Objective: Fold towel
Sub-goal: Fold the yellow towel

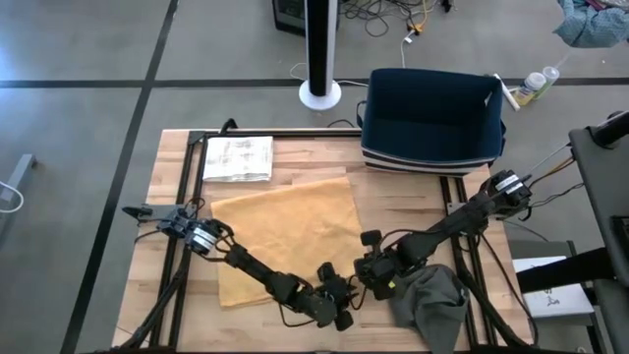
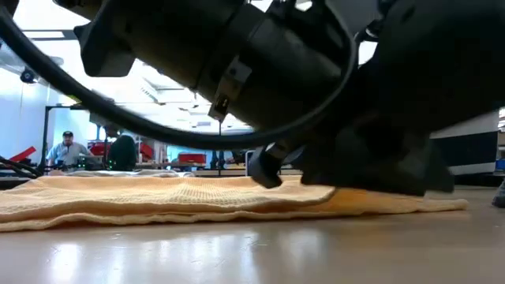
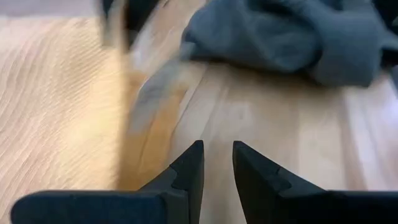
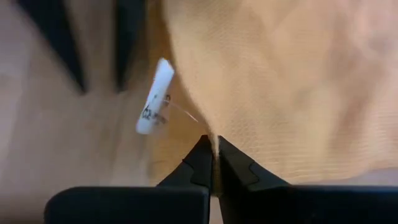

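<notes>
Towel (image 1: 285, 231) first, from the high view: we see it spread orange across the middle of the table (image 1: 413, 202), its sides running roughly in line with the table's edges, with both arms crowded at its near right corner. We put the right gripper (image 1: 371, 264) right on that corner and the left gripper (image 1: 334, 295) just beside it, off the cloth's edge; a grey cloth (image 1: 432, 300) lies heaped to the right, a dark bin (image 1: 432, 118) stands at the far edge. From the low view, we get the towel lying flat and slightly rumpled, dark arm housings filling the foreground, a person seated far back in the room. From the left wrist view, our left fingers (image 3: 189, 171) stand a little apart over bare wood with nothing between them, towel edge to one side. From the right wrist view, the right fingers (image 4: 202, 162) are pinched tight on the towel's edge, a white label (image 4: 155, 96) dangling just beside. We judge the right arm is the one placed to carry this corner across.
</notes>
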Available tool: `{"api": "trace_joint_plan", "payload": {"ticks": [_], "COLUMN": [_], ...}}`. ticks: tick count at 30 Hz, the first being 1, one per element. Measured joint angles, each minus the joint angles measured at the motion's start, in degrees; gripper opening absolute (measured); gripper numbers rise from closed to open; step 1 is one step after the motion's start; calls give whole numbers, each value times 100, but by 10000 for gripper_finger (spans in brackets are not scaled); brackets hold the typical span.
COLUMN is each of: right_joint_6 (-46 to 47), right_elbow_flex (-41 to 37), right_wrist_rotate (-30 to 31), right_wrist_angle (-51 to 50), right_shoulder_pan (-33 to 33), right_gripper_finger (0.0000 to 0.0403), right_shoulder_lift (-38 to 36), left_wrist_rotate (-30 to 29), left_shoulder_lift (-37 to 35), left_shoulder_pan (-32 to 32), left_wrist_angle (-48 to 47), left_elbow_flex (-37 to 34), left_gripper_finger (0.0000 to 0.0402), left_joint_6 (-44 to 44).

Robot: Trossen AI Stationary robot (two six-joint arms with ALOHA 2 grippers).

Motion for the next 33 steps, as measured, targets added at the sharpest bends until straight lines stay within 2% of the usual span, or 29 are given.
{"api": "trace_joint_plan", "payload": {"ticks": [4,17,23,28,33], "right_joint_6": [253,572,608,609,660], "right_elbow_flex": [-118,-177,-210,-208,-208], "right_wrist_rotate": [-321,-1079,-1075,-1072,-1083], "right_wrist_angle": [79,448,581,653,465], "right_shoulder_pan": [0,0,0,0,17], "right_gripper_finger": [3,3,6,39,108], "right_shoulder_lift": [58,81,373,595,545], "left_wrist_rotate": [368,397,397,407,462], "left_shoulder_lift": [2,0,0,-10,-155], "left_shoulder_pan": [49,110,110,108,50], "left_wrist_angle": [-293,-432,-454,-499,-764], "left_elbow_flex": [0,4,4,4,-13], "left_gripper_finger": [76,76,76,76,76], "left_joint_6": [-121,-198,-198,-195,-165]}}
